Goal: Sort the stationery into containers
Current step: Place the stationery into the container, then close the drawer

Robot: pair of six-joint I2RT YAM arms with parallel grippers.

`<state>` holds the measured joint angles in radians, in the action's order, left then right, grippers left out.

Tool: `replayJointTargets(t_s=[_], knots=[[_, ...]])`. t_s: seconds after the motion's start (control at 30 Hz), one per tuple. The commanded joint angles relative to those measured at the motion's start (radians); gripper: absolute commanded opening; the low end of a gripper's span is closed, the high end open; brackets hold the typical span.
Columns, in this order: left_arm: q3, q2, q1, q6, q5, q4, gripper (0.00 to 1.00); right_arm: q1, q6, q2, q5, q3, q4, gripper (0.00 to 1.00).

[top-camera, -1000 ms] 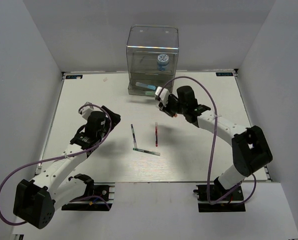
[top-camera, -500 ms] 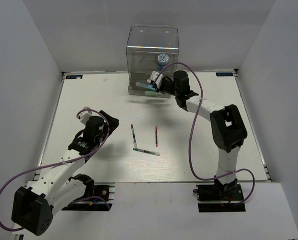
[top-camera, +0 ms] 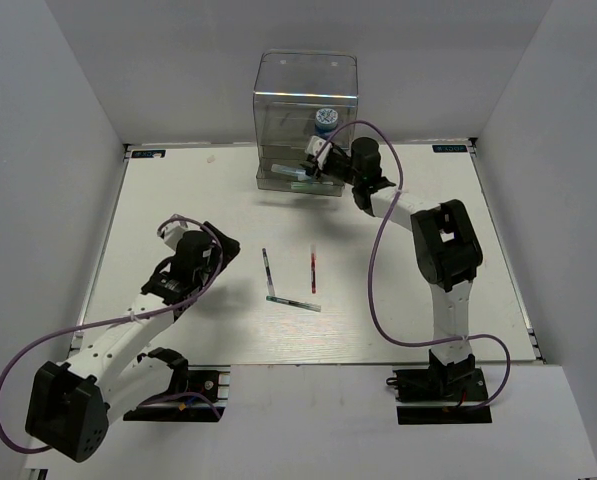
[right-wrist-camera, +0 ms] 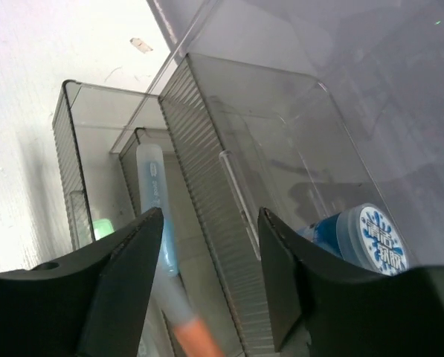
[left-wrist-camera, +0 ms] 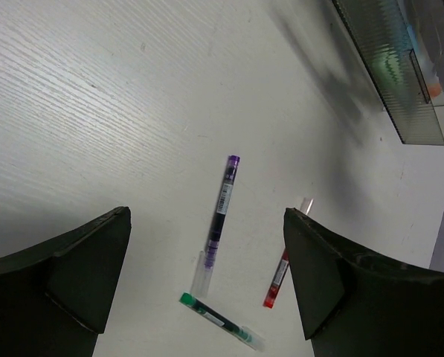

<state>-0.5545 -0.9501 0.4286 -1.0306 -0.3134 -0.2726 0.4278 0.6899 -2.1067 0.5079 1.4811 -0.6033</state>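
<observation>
Overhead view of a white surface [top-camera: 178, 180] with two robot arms.

At left, the left tool [top-camera: 218, 242] hovers low with its fingers spread wide, gripping nothing. Just to its right, mid-surface, lie three thin pens. In order they are a dark pen [top-camera: 266, 270], a green pen [top-camera: 294, 302] and a red pen [top-camera: 312, 272], all unsorted.

In the left wrist view the dark pen sits in the gap between the fingers. Its long axis points away from the tool, so the fingers would close across it. The left arm looks much the nearer to these pens.

At the far edge, right of centre, stands the clear organiser [top-camera: 278, 95] with a small blue jar [top-camera: 326, 118] in its upper compartment. The right tool [top-camera: 316, 166] is at a lower drawer [right-wrist-camera: 65, 149], fingers parted. A light-blue marker [right-wrist-camera: 156, 201] lies lengthwise in the drawer between them, with a second, orange-ended marker, blurred and apparently just released, at its near end.
</observation>
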Motion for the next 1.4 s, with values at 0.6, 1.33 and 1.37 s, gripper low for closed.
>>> replayJointTargets(t_s=[0.6,1.33,1.37], knots=[[-0.074,-0.098,0.004,0.007,0.025,0.067,0.94,-0.040,0.392,-0.045,0.463,0.329,0.959,0.00],[-0.065,-0.205,0.004,-0.011,0.141,0.291,0.94,-0.021,0.284,-0.119,-0.069,0.254,0.570,0.00],[-0.077,-0.219,0.004,-0.011,0.142,0.311,0.93,-0.023,0.283,-0.122,-0.103,0.264,0.554,0.00]])
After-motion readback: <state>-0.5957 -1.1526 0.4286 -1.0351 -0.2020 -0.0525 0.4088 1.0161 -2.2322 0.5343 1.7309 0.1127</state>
